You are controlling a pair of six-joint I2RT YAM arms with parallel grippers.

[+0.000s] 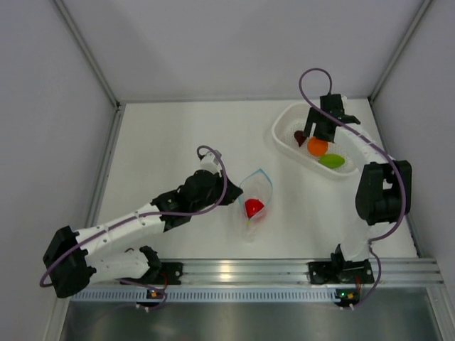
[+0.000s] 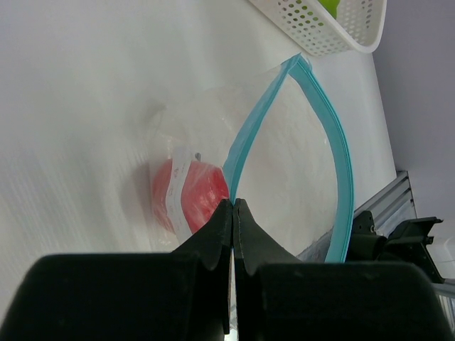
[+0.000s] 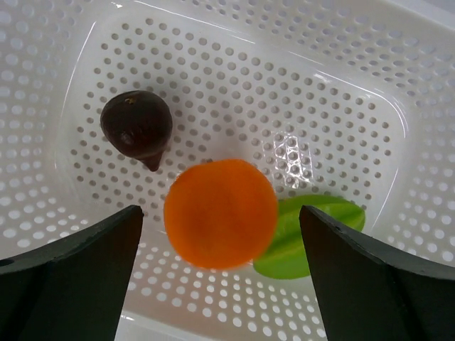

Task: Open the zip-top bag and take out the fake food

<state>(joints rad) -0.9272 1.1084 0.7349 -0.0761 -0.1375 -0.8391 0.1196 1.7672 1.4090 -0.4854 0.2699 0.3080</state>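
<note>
The zip-top bag [image 1: 257, 190] lies open mid-table with the red ball [image 1: 254, 208] inside. My left gripper [image 1: 237, 194] is shut on its teal zip strip [image 2: 247, 135]. In the left wrist view the bag's mouth gapes and the red ball [image 2: 190, 196] shows through the clear plastic. My right gripper [image 1: 313, 133] hangs open over the white basket [image 1: 284, 118]. Between and below its fingers are the orange ball [image 3: 220, 213], the lime-green piece [image 3: 316, 238] and the maroon piece [image 3: 136, 124], none touched. The orange ball looks slightly blurred.
The basket stands at the back right, near the right wall; its corner shows in the left wrist view [image 2: 334, 32]. A metal rail [image 1: 249, 271] runs along the near edge between the arm bases. Walls close the table on three sides.
</note>
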